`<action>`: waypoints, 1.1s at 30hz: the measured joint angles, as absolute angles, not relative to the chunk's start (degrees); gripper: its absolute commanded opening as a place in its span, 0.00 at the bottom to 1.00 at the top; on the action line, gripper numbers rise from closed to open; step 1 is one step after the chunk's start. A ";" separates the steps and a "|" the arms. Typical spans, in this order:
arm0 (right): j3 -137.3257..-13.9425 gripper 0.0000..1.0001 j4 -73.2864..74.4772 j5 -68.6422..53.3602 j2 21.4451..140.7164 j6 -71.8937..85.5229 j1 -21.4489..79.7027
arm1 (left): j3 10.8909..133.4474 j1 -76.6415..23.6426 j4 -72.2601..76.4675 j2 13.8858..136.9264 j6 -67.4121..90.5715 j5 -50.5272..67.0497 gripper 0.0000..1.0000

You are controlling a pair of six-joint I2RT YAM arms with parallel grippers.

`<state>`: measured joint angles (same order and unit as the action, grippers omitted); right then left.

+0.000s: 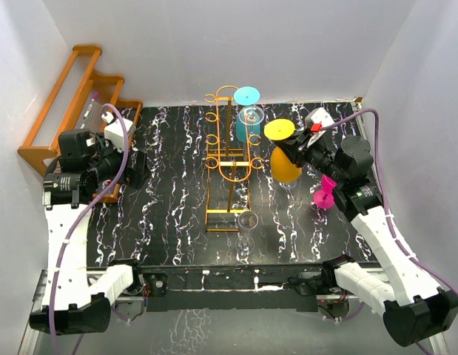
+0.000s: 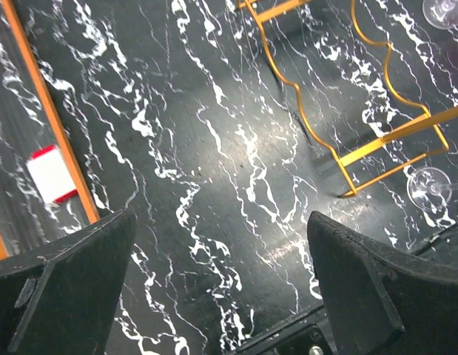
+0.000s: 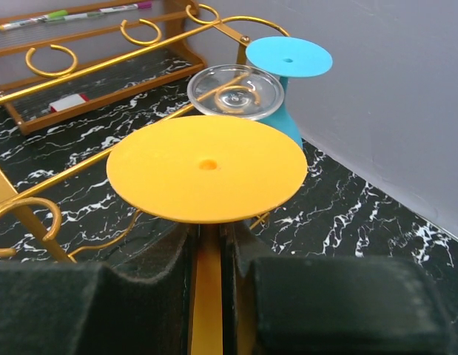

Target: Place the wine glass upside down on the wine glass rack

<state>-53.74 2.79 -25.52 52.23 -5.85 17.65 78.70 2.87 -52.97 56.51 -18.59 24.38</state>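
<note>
My right gripper (image 1: 294, 151) is shut on the stem of a yellow-orange wine glass (image 1: 283, 151), held upside down with its round foot (image 3: 207, 167) on top, just right of the golden wire wine glass rack (image 1: 227, 159). In the right wrist view the stem (image 3: 207, 296) sits between my closed pads. A blue glass (image 1: 248, 107) and a clear glass (image 1: 251, 117) hang upside down at the rack's far end; both show in the right wrist view (image 3: 289, 63), (image 3: 235, 92). My left gripper (image 2: 221, 296) is open and empty over the mat at the left.
A clear wine glass (image 1: 246, 225) stands upright near the rack's front base. A pink glass (image 1: 324, 192) stands at the right by my right arm. A brown wooden stepped shelf (image 1: 73, 96) sits at the far left. White walls enclose the black marbled mat (image 1: 169, 185).
</note>
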 measured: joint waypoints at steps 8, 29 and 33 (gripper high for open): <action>-53.34 0.08 0.27 -34.20 54.59 -5.65 16.25 | 76.44 5.48 -56.12 57.43 -17.98 29.95 0.97; -51.86 0.08 -6.74 -43.09 61.06 -6.15 16.21 | 75.57 5.52 -60.86 60.93 -19.49 36.53 0.97; -51.86 0.08 -8.08 -43.70 62.19 -6.13 16.23 | 75.09 5.52 -60.42 60.93 -19.29 36.53 0.97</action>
<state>-51.86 -8.08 -43.70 62.19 -6.13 16.23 75.09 5.52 -60.42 60.93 -19.29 36.53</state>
